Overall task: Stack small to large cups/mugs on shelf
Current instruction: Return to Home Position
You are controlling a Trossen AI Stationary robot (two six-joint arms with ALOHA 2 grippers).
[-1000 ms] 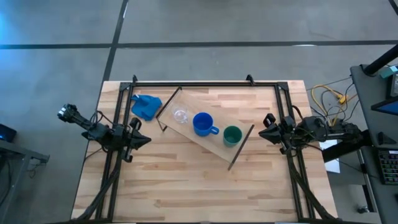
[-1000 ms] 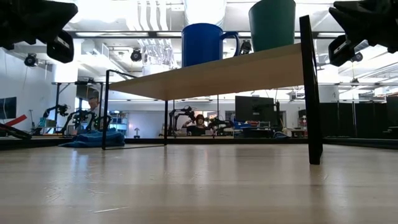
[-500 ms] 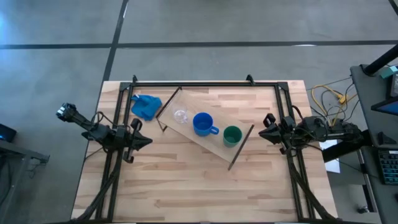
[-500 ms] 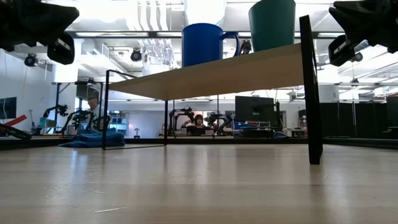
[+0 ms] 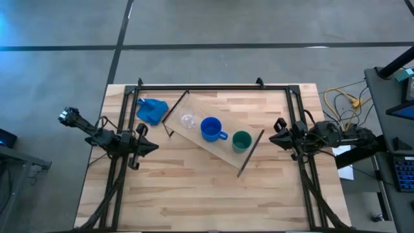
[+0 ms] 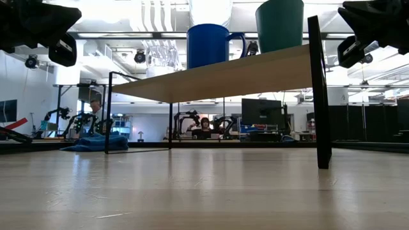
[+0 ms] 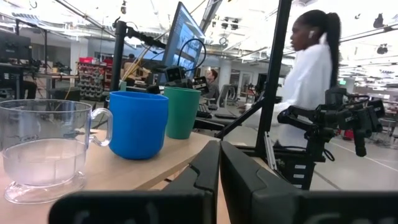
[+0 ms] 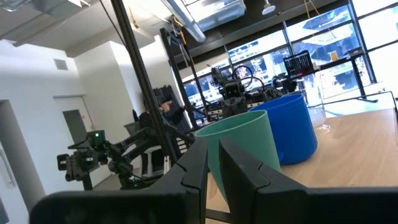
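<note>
This is a big robot lab. Past the wooden table (image 6: 204, 185) stand more robot arms (image 6: 69, 119) and a computer screen (image 6: 259, 109). A person in white (image 7: 311, 78) stands under bright ceiling lights.

The low view's top edge crops the green cup (image 6: 279, 25) — rim unseen.

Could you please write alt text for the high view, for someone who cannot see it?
Three cups stand in a row on a light-wood shelf set diagonally on the table: a clear glass cup, a blue mug, a green cup. The left gripper and right gripper hover at either side; a blue cloth lies nearby.
</note>
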